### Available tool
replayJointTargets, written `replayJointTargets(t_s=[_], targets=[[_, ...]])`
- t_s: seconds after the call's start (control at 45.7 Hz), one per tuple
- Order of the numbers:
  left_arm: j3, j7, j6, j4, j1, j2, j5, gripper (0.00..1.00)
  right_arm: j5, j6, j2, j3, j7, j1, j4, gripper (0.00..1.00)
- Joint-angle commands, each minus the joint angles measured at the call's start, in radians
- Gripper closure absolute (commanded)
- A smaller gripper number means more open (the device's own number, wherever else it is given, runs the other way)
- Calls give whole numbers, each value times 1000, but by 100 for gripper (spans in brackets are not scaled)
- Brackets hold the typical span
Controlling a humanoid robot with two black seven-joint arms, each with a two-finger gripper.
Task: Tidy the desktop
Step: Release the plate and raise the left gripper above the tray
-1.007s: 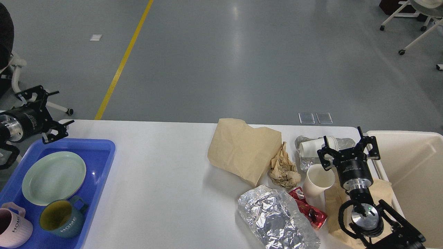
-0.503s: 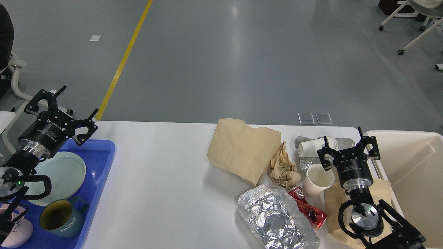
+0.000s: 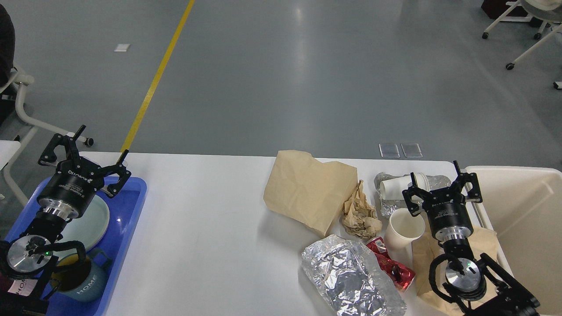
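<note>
Counting desktop (image 3: pixel 210 228): mugs (image 3: pixel 81 274) 2; paper cups (image 3: pixel 404 230) 2; plate (image 3: pixel 90 221) 1

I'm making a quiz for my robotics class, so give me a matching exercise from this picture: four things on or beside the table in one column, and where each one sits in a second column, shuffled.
Things:
1. green plate
2. crumpled foil sheet
3. brown paper bag
4. beige bin

Places:
A. off the right end of the desktop
B. in the blue tray, partly under the left tool
C. near the front edge, beside a red wrapper
D. mid-table, left of a crumpled paper wad

Pairs: 1-B, 2-C, 3-D, 4-A
</note>
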Motion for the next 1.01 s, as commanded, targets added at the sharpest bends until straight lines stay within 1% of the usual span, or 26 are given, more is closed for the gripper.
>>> replayJointTargets(t_s=[0.0,0.131,0.306,0.46,0.569,0.613,0.744,0.853,0.919,0.985], targets=[[-6,4,0,2,-7,-15,-2,4,0,0,0,0,0,0,-1,0],[-21,2,-3,17,-17,-14,-8,4,0,0,0,0,0,0,1,0],[-23,2,-17,100,-54,-43,-11,4,0,0,0,0,0,0,1,0],[-14,2,-18,168,-116,-43,-11,4,0,0,0,-1,0,0,1,0],[-20,4,-17,209,-122,-53,-15,4,0,0,0,0,0,0,1,0],[-9,1,-18,226,-120,-82,-14,4,0,0,0,0,0,0,1,0],[-12,-1,-24,231,-111,-121,-14,4,0,0,0,0,0,0,-1,0],[-12,-1,-55,264,-109,-132,-15,4,0,0,0,0,0,0,-1,0],[-18,-21,-99,297,-96,-147,-14,4,0,0,0,0,0,0,-1,0],[-24,-64,-147,324,-93,-162,-14,4,0,0,0,-1,0,0,-1,0]])
